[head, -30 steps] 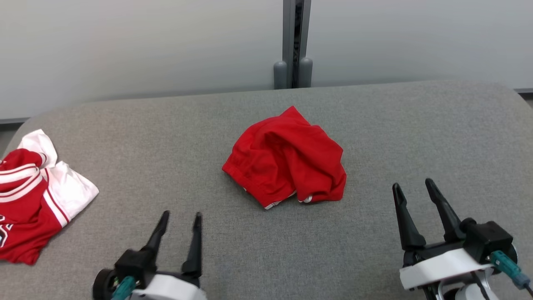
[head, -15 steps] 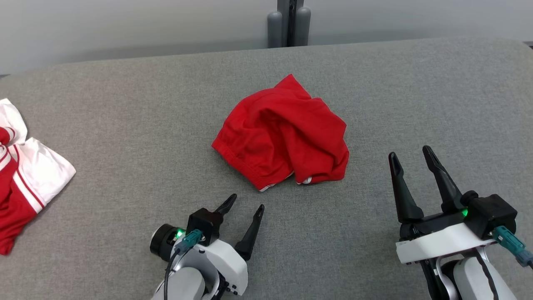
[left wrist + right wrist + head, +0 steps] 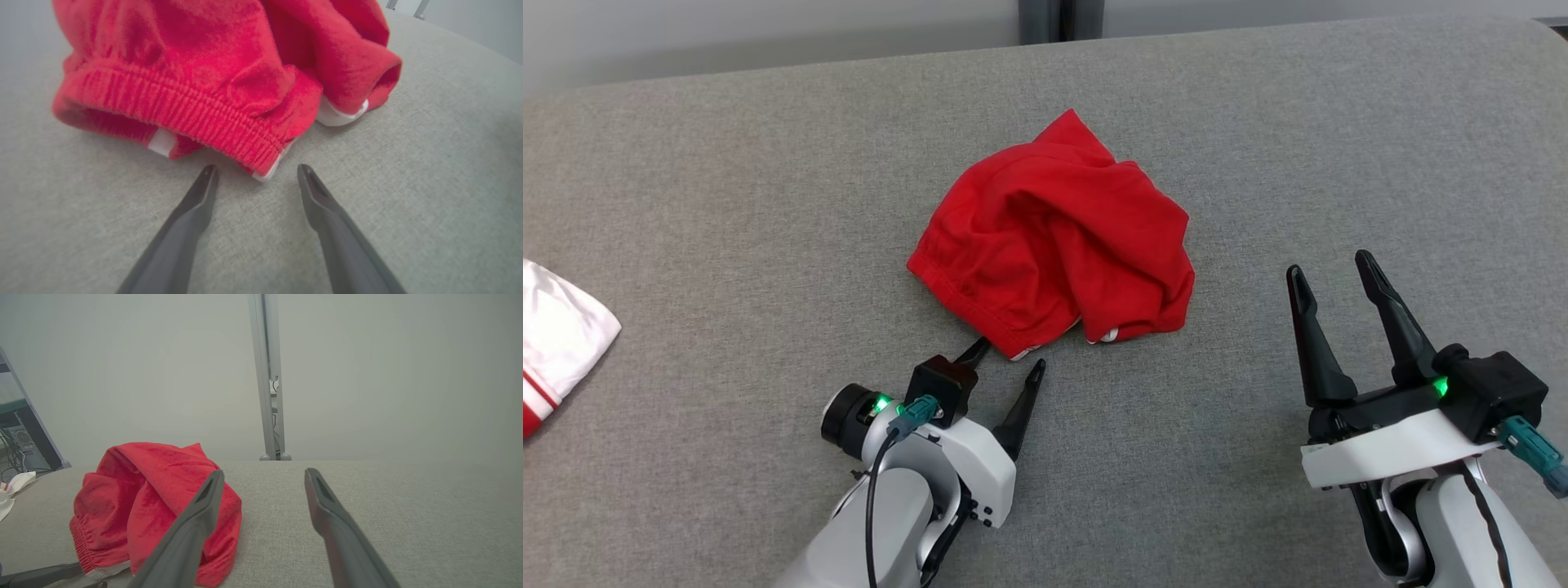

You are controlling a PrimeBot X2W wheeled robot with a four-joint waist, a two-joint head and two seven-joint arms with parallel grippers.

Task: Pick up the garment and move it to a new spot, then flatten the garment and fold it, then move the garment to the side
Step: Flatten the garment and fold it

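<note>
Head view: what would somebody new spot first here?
The crumpled red shorts jump out, bright in the middle of the grey fabric surface. Next comes the left gripper, open, its fingertips almost touching the shorts' elastic waistband. The right gripper stands open off to the right, apart from them.

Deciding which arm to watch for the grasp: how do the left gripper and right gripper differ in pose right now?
The left gripper has its tips at the waistband edge of the red garment; the right gripper stands apart, off to that garment's right. The left gripper tilts down toward it; the right gripper points level across the grey surface. Both are open, holding nothing.
</note>
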